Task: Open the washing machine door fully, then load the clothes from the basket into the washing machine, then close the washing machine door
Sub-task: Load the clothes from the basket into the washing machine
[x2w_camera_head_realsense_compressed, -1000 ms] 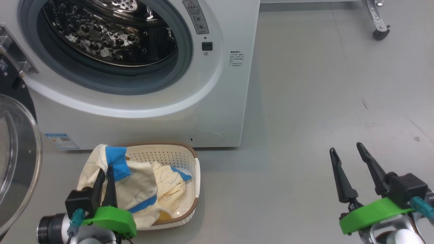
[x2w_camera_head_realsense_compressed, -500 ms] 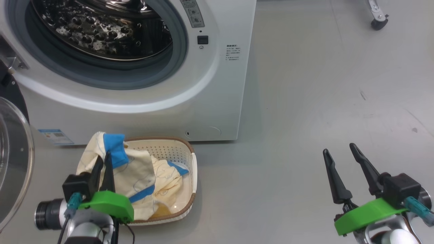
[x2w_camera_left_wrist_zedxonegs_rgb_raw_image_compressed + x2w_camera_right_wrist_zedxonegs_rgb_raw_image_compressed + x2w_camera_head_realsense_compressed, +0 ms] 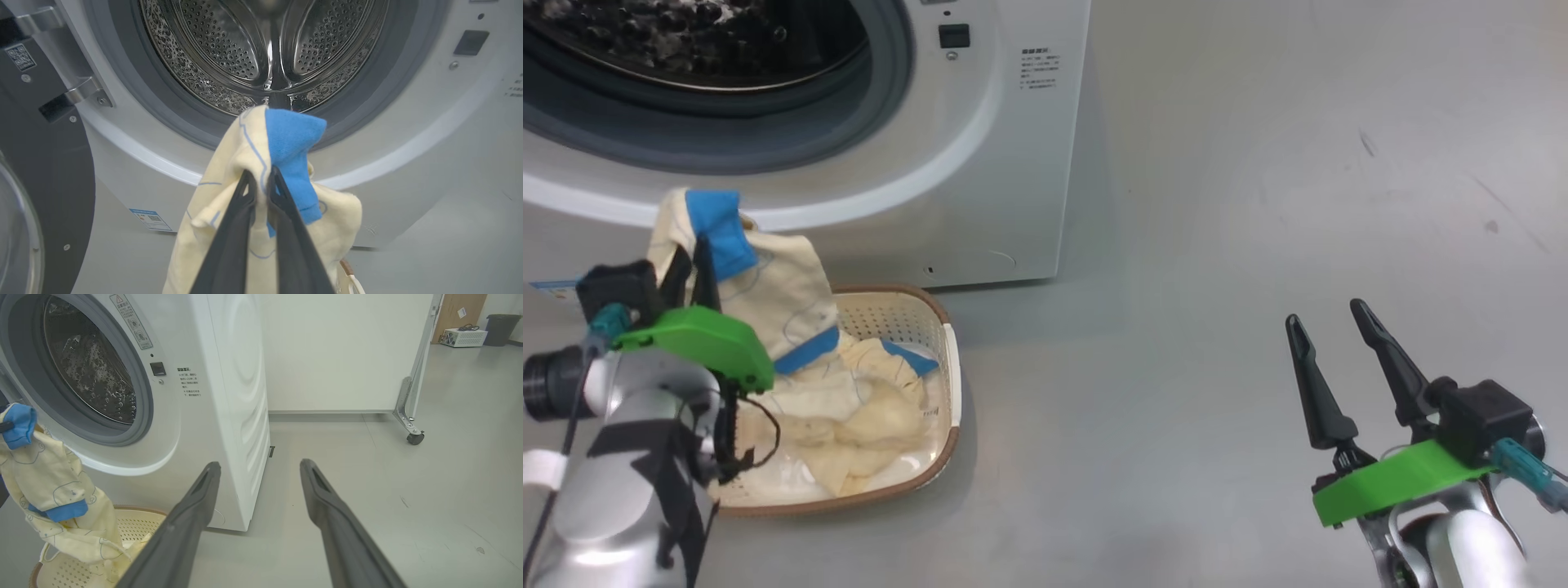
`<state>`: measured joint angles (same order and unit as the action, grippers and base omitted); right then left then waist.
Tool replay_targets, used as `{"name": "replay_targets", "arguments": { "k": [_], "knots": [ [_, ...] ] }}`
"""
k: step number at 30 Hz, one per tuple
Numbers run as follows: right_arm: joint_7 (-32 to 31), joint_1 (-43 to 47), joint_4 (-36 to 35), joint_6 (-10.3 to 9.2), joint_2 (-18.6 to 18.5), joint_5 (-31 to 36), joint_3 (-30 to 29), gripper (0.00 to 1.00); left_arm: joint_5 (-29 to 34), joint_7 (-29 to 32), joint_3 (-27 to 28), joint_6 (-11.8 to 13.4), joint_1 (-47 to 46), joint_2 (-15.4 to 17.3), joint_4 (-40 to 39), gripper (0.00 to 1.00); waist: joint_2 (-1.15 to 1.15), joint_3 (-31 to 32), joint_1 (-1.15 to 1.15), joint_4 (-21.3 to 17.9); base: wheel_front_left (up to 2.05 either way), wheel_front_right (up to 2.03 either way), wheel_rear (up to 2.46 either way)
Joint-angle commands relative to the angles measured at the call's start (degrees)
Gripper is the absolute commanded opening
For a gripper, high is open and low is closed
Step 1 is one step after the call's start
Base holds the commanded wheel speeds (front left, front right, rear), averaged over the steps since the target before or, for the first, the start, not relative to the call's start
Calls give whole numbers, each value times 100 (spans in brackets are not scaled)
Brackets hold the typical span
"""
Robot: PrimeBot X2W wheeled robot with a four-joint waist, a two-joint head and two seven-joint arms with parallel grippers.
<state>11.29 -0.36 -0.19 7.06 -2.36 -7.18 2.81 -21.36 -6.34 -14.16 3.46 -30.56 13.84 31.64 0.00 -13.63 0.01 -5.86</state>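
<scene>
The washing machine stands at the upper left, its steel drum exposed. Its door is swung open to the left, showing the black rim and the edge of the glass. My left gripper is shut on a pale yellow garment with blue trim. The garment hangs above the basket, just below the drum opening. More clothes lie in the basket. Over bare floor at the right, my right gripper is open and holds nothing.
The basket sits on grey floor right against the machine's front. A blue label marks the machine's lower left. A metal frame leg on a caster stands by the white wall behind. Open floor stretches to the right.
My left gripper has moved forward with the garment, carrying it toward the drum opening. The head camera has shifted. The right gripper keeps its pose.
</scene>
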Motion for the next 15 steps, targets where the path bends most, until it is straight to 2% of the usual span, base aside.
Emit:
{"name": "replay_targets", "arguments": {
  "k": [1, 15],
  "knots": [
    [80, -257, -130, 43, -52, -58, 149, 100, -31, 53, 258, -36, -425, 292, -59, 0, 0, -263, -1, -196, 0, 0, 0],
    [331, -896, 58, 43, -52, -211, 423, 100, -215, 974, 365, -483, -2468, 905, 1006, 0, 0, -1442, -1, -694, 0, 0, 0]
  ]
}}
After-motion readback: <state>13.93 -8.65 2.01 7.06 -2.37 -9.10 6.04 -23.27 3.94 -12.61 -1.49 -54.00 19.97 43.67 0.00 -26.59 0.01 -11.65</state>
